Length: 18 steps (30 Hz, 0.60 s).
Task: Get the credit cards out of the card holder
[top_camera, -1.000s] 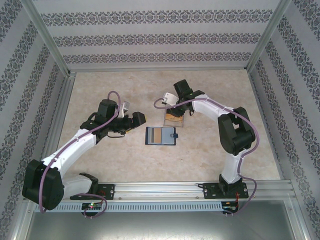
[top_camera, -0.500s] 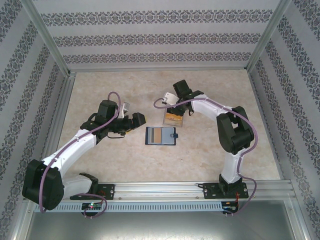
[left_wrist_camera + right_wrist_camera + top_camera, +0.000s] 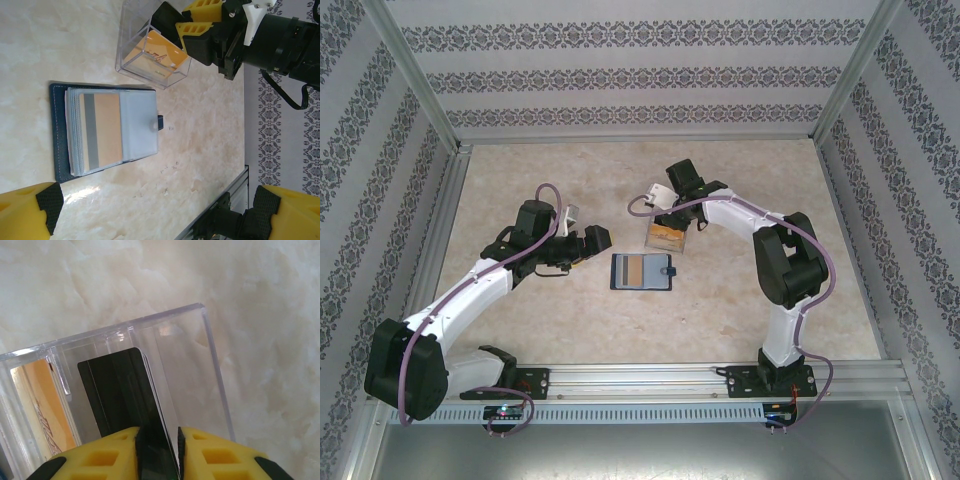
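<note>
- I have two arms. My left gripper [image 3: 596,240] [image 3: 155,215] has its yellow fingers [image 3: 25,215] spread wide, and there is nothing between them. It hangs at 10 o'clock from the wallet in the top view.
- My right gripper [image 3: 672,222] [image 3: 186,27] [image 3: 158,437] is pinched narrow on one thin black card [image 3: 122,390] [image 3: 167,17]. The card stands tilted, with its low end inside the box.
- There is one small dark blue folding card holder [image 3: 642,272] [image 3: 60,150]. It lies open and flat near the middle of the table, with its little tab at 3 o'clock.
- One tan card [image 3: 106,130] with a grey stripe shows on top inside it. I cannot tell how many more lie under it.
- There is one clear plastic box [image 3: 668,238] [image 3: 131,40] [image 3: 190,355]. It sits at 1 o'clock from the card holder, close but not touching.
- One orange card [image 3: 155,56] [image 3: 42,405] leans inside the box, beside the black one.
- The table [image 3: 550,320] is pale and looks like cream marble.
- The walls [image 3: 640,75] have white paper with grey flower stripes. Shiny metal posts [image 3: 415,75] stand at the corners, and a metal rail [image 3: 650,378] runs along the 6 o'clock edge.
</note>
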Each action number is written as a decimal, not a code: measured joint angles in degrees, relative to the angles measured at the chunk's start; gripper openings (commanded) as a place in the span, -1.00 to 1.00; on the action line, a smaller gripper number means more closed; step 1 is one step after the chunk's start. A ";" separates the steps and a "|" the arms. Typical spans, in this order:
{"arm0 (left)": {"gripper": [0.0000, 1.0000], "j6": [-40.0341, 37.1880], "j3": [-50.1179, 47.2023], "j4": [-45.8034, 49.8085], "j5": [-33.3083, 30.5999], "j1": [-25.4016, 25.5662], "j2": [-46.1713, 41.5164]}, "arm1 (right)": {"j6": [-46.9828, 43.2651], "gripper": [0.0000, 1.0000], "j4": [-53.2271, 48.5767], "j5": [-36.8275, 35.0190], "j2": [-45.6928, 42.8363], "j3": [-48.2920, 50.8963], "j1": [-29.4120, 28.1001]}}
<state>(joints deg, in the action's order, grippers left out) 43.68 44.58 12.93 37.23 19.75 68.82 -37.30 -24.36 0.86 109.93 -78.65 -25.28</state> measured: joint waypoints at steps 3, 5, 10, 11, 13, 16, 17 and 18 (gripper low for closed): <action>0.99 -0.02 0.00 0.00 0.00 0.00 0.00 | 0.35 -0.58 0.04 0.00 0.00 0.00 0.00; 0.99 -0.02 0.00 0.00 0.00 0.00 -0.04 | 0.50 -0.56 0.24 0.00 -0.04 0.00 0.00; 0.99 0.00 -0.02 0.02 -0.02 0.00 -0.68 | 1.14 -0.38 0.42 -0.04 -0.04 0.00 0.00; 0.99 0.00 -0.09 0.02 0.00 0.00 -0.94 | 1.18 -0.34 0.46 -0.09 -0.04 0.00 0.00; 0.98 0.00 -0.15 0.04 -0.02 0.00 -1.33 | 1.27 -0.28 0.48 -0.17 -0.04 0.00 0.00; 0.99 0.00 -0.22 0.09 0.00 0.00 -1.70 | 1.51 -0.21 0.59 -0.22 -0.07 0.00 0.00; 0.99 0.00 -0.22 0.11 0.00 0.00 -1.70 | 1.64 -0.21 0.61 -0.22 -0.09 0.00 0.02; 0.99 0.00 -0.22 0.13 0.00 0.00 -1.70 | 1.68 -0.20 0.59 -0.22 -0.17 0.00 0.02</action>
<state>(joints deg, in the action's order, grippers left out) 43.68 44.36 13.06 37.23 19.75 67.11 -35.62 -23.77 0.64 109.75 -78.65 -25.26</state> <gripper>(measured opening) 0.994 0.393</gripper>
